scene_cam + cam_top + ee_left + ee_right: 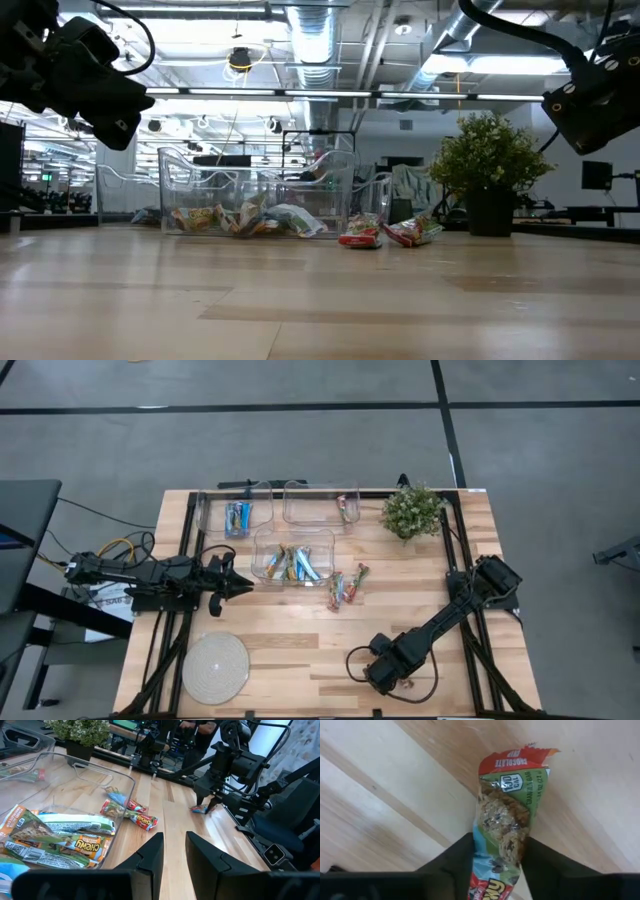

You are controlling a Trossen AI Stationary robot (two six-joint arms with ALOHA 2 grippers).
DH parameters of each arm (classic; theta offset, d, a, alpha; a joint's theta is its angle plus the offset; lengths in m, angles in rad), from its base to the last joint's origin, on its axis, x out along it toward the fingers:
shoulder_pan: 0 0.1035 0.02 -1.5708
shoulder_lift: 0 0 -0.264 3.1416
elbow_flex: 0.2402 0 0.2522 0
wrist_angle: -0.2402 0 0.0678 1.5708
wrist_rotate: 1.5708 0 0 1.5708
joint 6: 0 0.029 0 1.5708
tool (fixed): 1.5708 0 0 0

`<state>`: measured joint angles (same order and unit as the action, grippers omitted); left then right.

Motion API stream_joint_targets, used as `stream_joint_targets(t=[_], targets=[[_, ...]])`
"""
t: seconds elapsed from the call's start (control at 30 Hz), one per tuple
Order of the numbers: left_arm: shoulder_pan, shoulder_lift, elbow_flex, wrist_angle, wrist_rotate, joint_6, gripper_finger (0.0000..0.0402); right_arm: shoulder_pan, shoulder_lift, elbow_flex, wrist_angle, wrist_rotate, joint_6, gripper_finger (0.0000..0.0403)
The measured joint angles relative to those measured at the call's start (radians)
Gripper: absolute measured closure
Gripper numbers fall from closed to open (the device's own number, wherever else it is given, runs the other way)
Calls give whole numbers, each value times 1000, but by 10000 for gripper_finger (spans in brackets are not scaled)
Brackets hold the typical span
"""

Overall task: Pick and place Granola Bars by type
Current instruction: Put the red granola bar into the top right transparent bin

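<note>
My right gripper (pixel 388 674) points down near the table's front edge, closing on a red, green and tan granola bar (pixel 509 815). The left wrist view shows that same bar (pixel 200 810) under the right gripper (pixel 206 805). My left gripper (pixel 238 582) waits level at the table's left, open, its fingers (pixel 152 857) holding nothing. The middle clear bin (pixel 292 557) holds several mixed bars. Blue bars lie in the far left bin (pixel 236 513), and one red bar lies in the far right bin (pixel 345 508). Two loose bars (pixel 346 588) lie flat on the wood right of the middle bin. My right gripper is closing on the granola bar with its two fingers, which stand on the bar's two long sides (pixel 479 847). The fingers come from above and lie across the bar. The red sealed end (pixel 517 760) sticks out beyond them. The bar lies low at the table top.
A potted plant (pixel 411 510) stands at the far right. A round pale disc (pixel 215 667) lies at the near left. Bare wood stretches between the disc and the right gripper. Black frame rails run along both table sides.
</note>
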<state>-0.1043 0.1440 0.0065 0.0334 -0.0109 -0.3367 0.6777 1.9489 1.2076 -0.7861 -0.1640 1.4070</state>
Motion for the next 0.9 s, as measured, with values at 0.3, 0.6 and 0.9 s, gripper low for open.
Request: stream_joint_targets(t=[0.3,0.6,0.9], targets=[[0,0,0,0,0,0,328,-7,1,0,6,2,-2,333],[0,0,0,0,0,0,328,-18,2,-1,16,1,-28,349],[0,0,0,0,0,0,328,-34,1,9,37,0,-94,349]])
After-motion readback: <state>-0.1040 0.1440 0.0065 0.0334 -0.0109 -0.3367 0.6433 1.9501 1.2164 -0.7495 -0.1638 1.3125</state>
